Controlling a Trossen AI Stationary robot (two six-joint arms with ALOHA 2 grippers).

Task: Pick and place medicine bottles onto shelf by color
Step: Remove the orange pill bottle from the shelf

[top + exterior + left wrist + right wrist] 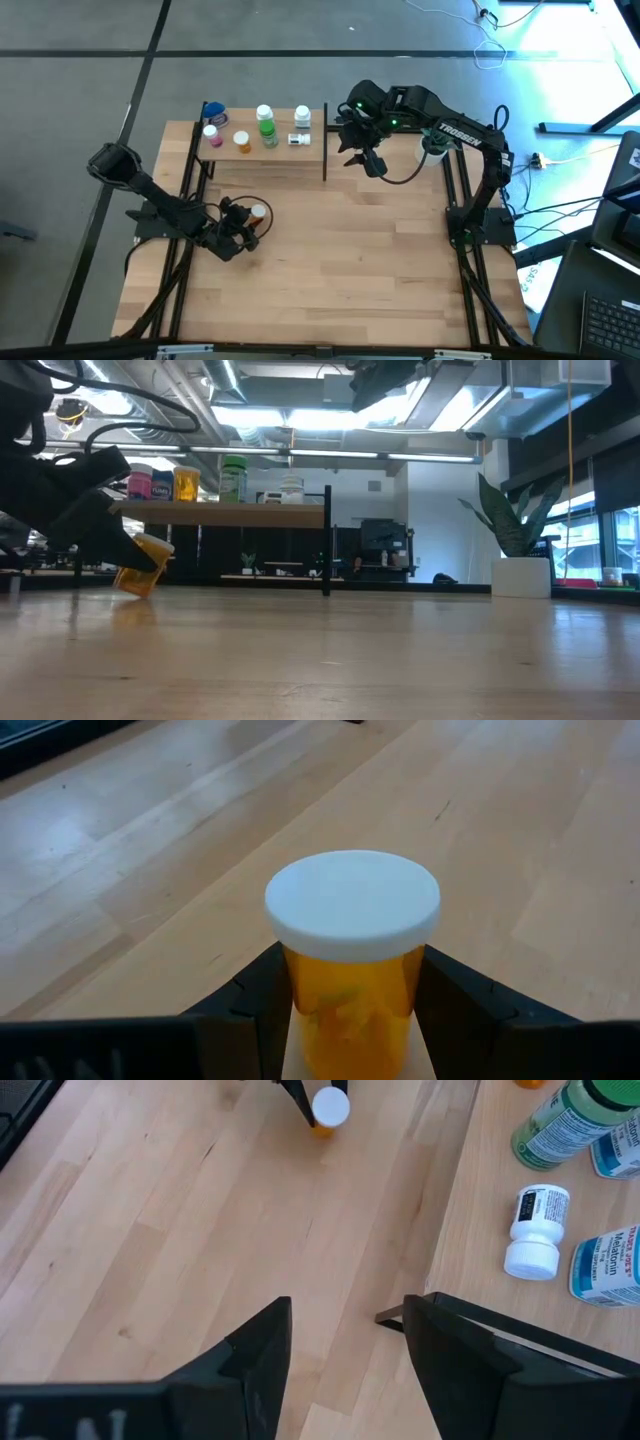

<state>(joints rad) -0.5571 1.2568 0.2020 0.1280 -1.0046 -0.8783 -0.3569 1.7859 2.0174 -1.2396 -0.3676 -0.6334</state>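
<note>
From above, an orange medicine bottle (258,213) is seen clamped in the left pincer (247,222) over the wooden surface (340,270), well apart from the shelf (262,155). On the shelf, pink, blue, orange, green and white bottles are grouped. The right pincer (352,140) is held just beside the shelf's right end, its fingers apart and nothing between them.

At table height, the orange bottle (141,568) is shown tilted, its lower edge touching the surface.

Through the left wrist camera, the white-capped bottle (352,905) is gripped from both sides by dark fingers (450,1005).

Through the right wrist camera, open fingers (255,1350) are seen above bare wood, a small white bottle (536,1232) lying on the shelf.
</note>
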